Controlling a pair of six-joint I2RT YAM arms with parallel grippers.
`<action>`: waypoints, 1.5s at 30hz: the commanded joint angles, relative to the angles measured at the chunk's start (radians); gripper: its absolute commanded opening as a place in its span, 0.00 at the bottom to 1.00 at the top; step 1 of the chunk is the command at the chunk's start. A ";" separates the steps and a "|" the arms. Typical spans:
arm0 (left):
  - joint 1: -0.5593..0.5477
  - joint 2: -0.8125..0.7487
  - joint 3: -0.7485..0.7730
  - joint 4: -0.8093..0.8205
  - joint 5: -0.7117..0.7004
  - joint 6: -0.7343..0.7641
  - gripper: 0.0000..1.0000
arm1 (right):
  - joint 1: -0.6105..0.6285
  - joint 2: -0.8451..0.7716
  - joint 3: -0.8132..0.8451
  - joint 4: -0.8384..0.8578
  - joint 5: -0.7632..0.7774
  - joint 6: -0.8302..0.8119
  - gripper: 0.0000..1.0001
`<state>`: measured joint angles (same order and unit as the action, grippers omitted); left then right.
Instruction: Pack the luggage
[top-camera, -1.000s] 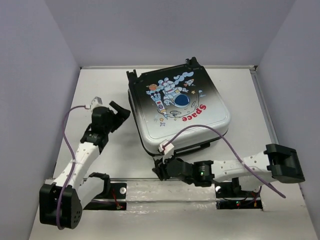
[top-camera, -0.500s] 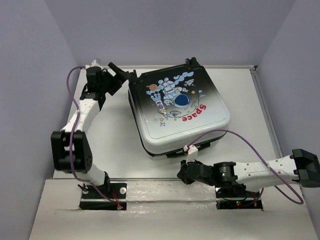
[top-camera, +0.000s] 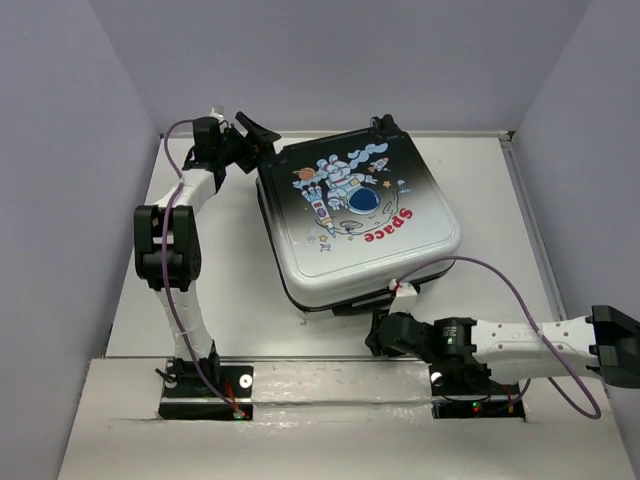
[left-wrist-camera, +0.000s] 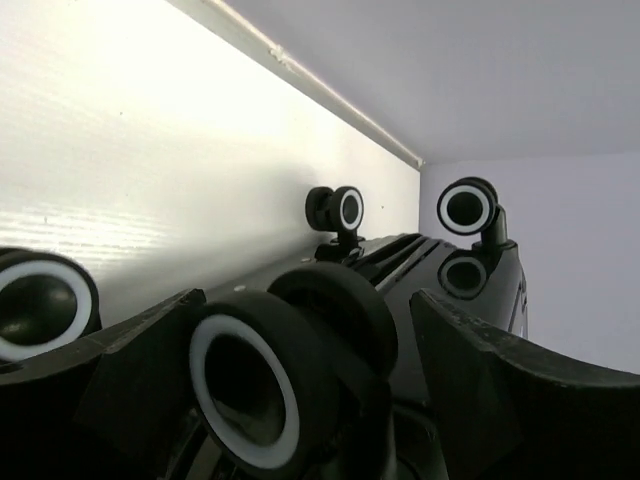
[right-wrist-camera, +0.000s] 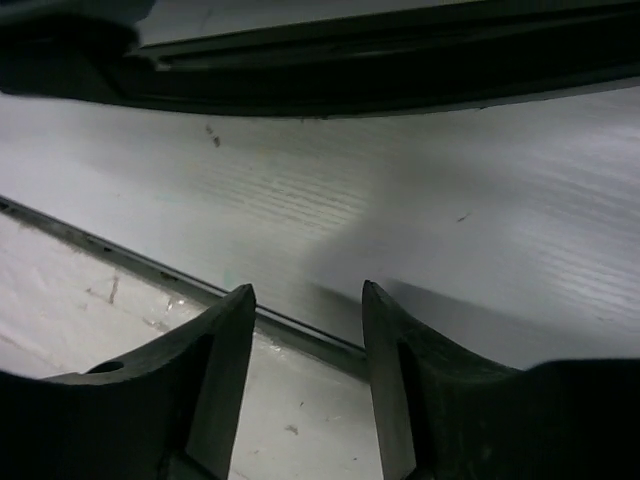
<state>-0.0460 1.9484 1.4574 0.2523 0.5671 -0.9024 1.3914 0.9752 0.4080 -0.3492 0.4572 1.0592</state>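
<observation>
**Closed luggage flat on the bench, one pincer at its wheels, one at its near edge**

The luggage (top-camera: 355, 215) lies shut on the bench (top-camera: 230, 290), astronaut print and red "Space" facing up, its black wheels toward the far wall and its pale end toward the arm bases. The left pincer (top-camera: 258, 140) reaches to the far left corner of the case with its jaws wide apart. In the left wrist view a black wheel (left-wrist-camera: 270, 390) with a white ring sits between the two fingers, though whether either finger touches it cannot be told. Two more wheels (left-wrist-camera: 350, 208) stand further along the dark end. The right pincer (top-camera: 380, 338) sits low over the bench just beside the near edge of the case, its jaws apart with only bare bench surface (right-wrist-camera: 450, 200) between them.
</observation>
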 joint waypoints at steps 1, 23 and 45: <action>-0.021 0.058 0.110 0.064 0.060 -0.061 0.89 | -0.097 -0.035 -0.014 -0.053 0.044 0.029 0.58; -0.006 -0.235 -0.403 0.392 -0.090 -0.153 0.06 | -0.845 -0.056 0.101 0.291 -0.224 -0.548 0.26; -0.011 -0.185 -0.111 0.003 -0.148 0.022 0.95 | -1.184 -0.237 0.101 0.146 -0.790 -0.622 0.39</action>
<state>-0.0532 1.6150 1.1847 0.4232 0.3840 -0.9604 0.2016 0.7918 0.5205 -0.2478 -0.1917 0.4267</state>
